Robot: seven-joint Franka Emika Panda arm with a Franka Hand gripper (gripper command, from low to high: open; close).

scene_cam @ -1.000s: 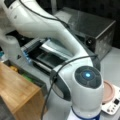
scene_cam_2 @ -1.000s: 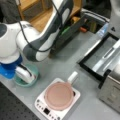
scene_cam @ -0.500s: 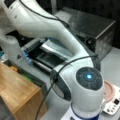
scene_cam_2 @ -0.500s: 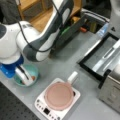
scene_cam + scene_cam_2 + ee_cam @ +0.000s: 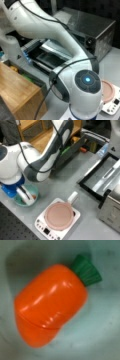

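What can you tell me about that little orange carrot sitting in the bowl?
The glossy orange plastic toy carrot has a stubby, rounded body with a seam across its lower part and a ribbed dark green stem cap at its upper right end. It lies on its side, tilted diagonally in the wrist view, resting on the inside of the pale teal bowl. In a front view, the end effector reaches down into that bowl, largely hiding the carrot.

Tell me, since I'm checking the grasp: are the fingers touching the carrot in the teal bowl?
No. The wrist view shows the carrot lying in the bowl with no fingers in frame; in a front view the fingers reach into the bowl.
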